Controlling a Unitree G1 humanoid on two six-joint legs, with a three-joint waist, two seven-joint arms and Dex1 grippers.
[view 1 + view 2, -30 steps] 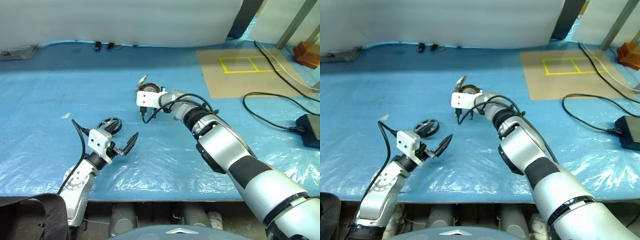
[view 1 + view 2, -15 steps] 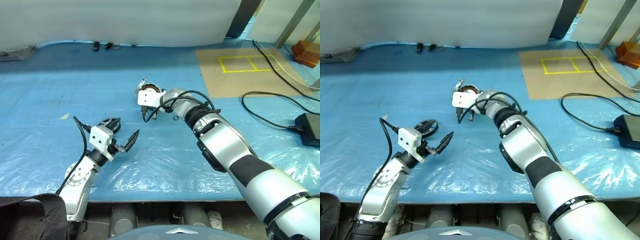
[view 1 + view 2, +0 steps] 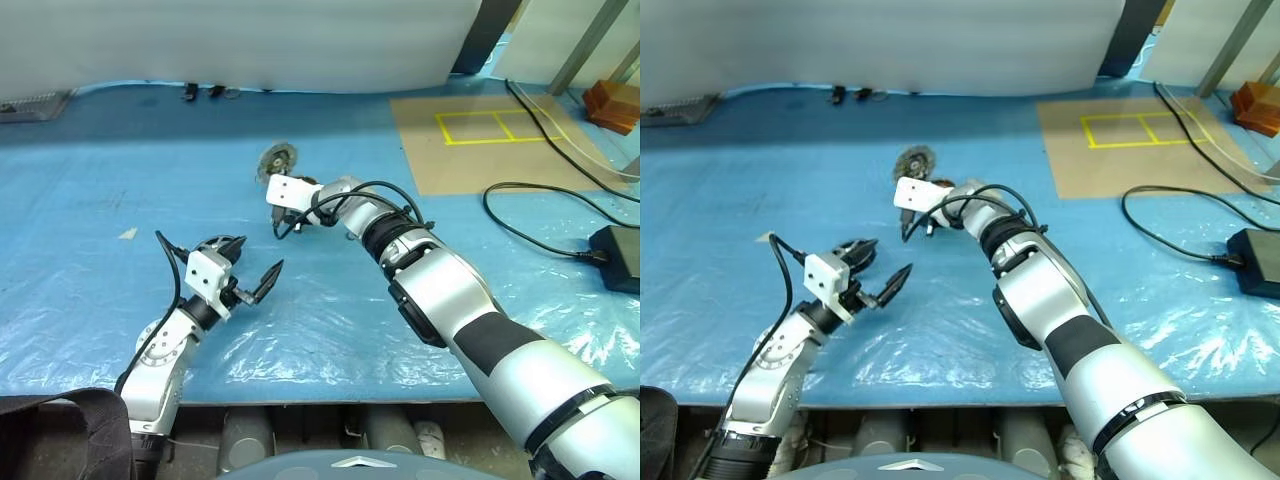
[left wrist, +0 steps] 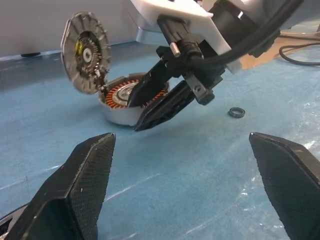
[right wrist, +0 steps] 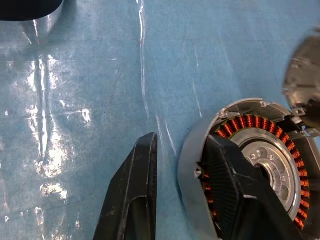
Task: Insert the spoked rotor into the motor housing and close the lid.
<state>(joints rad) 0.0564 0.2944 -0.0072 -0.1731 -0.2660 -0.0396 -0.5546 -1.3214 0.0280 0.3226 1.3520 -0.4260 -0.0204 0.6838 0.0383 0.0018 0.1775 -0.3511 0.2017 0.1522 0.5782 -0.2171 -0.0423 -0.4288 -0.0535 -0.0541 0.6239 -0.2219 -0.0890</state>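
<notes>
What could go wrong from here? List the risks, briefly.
1. The right gripper straddles the wall of the motor housing, with one finger on the copper windings. Pulling out could scrape them or drag the housing.
2. The lid stands upright at the housing's edge. A knock could drop it shut before the spoked rotor is in.

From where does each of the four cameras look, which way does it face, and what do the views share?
Left eye and right eye views: on the head, facing forward and down at the blue plastic-covered table; both arms show.
Left wrist view: on the left wrist, facing the round copper-wound motor housing, its upright silvery toothed lid and the right gripper; own open left gripper shows.
Right wrist view: looks down at the housing; one finger rests inside its rim, one outside.
Shared: housing and lid.
</notes>
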